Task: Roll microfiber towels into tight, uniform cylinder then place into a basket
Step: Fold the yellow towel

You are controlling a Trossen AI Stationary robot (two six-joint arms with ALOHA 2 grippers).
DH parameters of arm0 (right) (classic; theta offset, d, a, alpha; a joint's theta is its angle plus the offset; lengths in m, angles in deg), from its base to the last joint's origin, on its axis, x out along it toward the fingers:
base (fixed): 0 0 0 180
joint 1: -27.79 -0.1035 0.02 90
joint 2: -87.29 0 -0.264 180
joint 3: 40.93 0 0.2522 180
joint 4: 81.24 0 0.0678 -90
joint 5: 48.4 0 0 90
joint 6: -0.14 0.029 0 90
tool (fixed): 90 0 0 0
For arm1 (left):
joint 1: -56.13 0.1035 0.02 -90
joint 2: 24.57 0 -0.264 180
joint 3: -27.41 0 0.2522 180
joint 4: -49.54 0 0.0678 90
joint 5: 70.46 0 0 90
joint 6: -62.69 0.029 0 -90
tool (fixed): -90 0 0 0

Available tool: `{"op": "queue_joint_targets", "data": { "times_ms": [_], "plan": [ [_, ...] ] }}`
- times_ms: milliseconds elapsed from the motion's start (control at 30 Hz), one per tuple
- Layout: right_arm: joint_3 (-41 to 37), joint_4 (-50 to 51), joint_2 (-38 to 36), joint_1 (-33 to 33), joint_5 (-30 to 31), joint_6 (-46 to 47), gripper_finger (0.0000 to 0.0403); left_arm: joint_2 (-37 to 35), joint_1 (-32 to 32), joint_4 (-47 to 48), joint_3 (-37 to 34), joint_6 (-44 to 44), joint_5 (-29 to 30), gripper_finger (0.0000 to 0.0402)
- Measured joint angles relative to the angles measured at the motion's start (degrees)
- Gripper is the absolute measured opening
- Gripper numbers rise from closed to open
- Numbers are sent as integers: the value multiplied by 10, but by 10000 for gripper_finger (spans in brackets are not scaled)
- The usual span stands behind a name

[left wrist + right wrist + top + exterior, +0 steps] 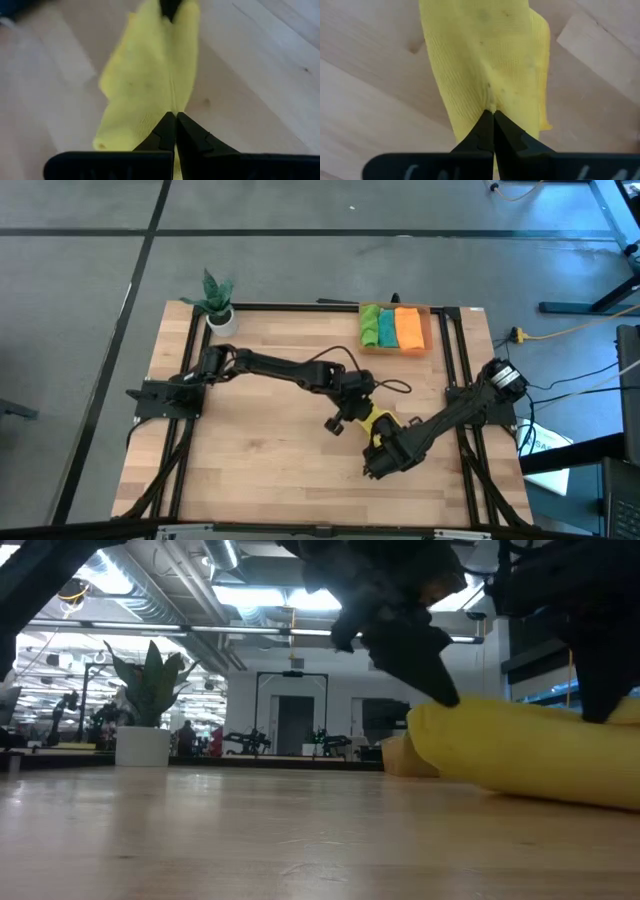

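I saw both hands closed tight, left hand (pixel 345 417) and right hand (pixel 378 460) pinching the yellow towel (pixel 377 423) mid-table (pixel 270 460), potted plant (pixel 217 300) at a far corner, basket (pixel 428 330) holding green, teal, orange towels (pixel 394 328).

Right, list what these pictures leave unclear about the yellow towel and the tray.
- Yellow towel, high view: both arms cover most of it, so how tightly it is rolled is hidden.
- Low view: its right end runs off the picture edge.
- Left claw and right claw, wrist views: tips shut against the towel; whether cloth is pinched cannot be told.
- Orange tray, high view: towels inside too small to judge their rolls.
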Motion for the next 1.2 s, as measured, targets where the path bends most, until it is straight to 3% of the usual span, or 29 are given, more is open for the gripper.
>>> {"op": "queue_joint_targets", "data": {
  "times_ms": [267,633,900,1200],
  "plan": [
    [0,15,-42,12,-3,-1,0,0,4,4,7,-15,39,0],
    [0,25,-91,25,3,-2,0,-1,19,90,79,-71,45,0],
    [0,22,-112,29,4,-1,0,-1,18,135,94,-101,53,0],
    [0,10,-113,29,-4,-1,0,-1,19,106,94,-111,53,0]
  ]
}}
